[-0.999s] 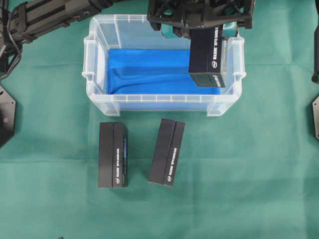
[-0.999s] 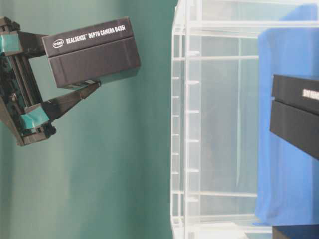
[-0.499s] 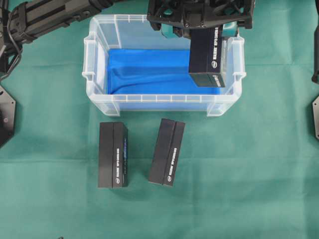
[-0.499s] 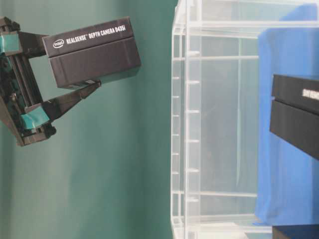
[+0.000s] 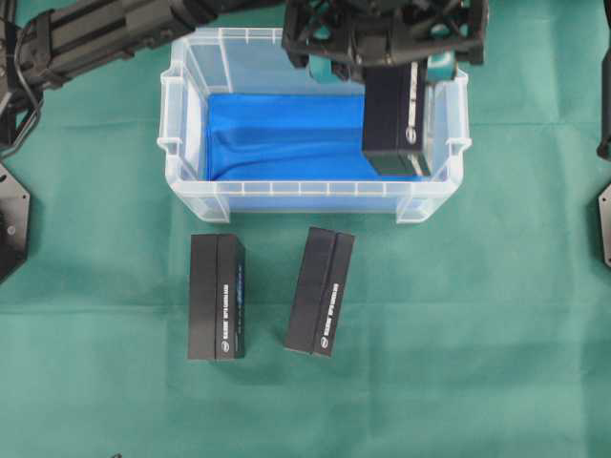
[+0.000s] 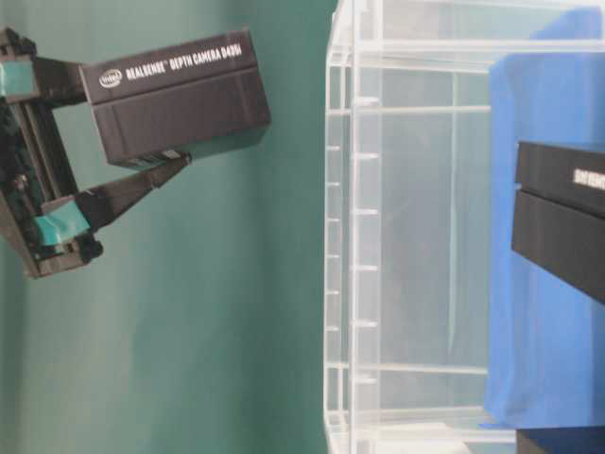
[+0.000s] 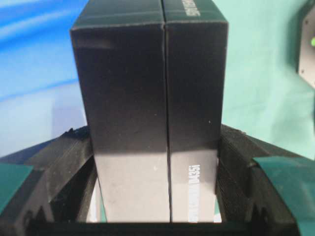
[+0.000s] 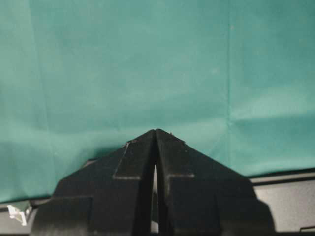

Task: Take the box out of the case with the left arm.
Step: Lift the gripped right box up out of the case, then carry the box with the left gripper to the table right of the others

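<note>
1. Black cardboard, the box sits clamped between the two fingers of the left hand, lifted above the right end of the case. In the table-level view it hangs well clear of the case rim, so the lift looks done; carrying it away and setting it down remain.

2. Slip risk: in the wrist view the fingers seem to hold only the near end of the box, and most of its length juts out past them. I judge that a quick swing or a jolt could let the smooth card pivot or slide out and drop back onto the blue lining.

3. Snag risk: from overhead the box overlaps the case's right wall. Moving sideways while too low could catch the rim, twist the box in the grip or drag the light plastic case along.

4. Landing risk: two more boxes lie on the green desk in front of the case. Setting down too near them could knock one or leave this box leaning.

5. Right hand: pinched shut on nothing, over bare cloth, well away; I expect no trouble from it.
</note>
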{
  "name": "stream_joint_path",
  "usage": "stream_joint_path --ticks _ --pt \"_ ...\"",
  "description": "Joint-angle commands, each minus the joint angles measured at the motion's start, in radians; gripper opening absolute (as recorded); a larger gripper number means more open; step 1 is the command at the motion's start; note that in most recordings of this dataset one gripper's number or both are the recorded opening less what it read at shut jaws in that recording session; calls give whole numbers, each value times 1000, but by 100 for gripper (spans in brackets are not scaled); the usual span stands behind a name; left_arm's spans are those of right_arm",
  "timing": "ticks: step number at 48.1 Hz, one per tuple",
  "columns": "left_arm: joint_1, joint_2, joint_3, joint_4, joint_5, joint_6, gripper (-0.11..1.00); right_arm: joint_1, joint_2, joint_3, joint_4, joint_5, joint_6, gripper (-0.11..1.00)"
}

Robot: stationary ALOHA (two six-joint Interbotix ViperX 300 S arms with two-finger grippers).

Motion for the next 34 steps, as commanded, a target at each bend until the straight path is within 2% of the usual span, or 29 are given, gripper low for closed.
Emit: stream_joint_path --ticks 1,34 --pt "-32 -35 -21 2 -3 -20 60 0 0 -9 -3 -3 0 0" --pt "-304 -32 -21 8 -8 -327 60 0 -2 -9 -17 -2 -3 0"
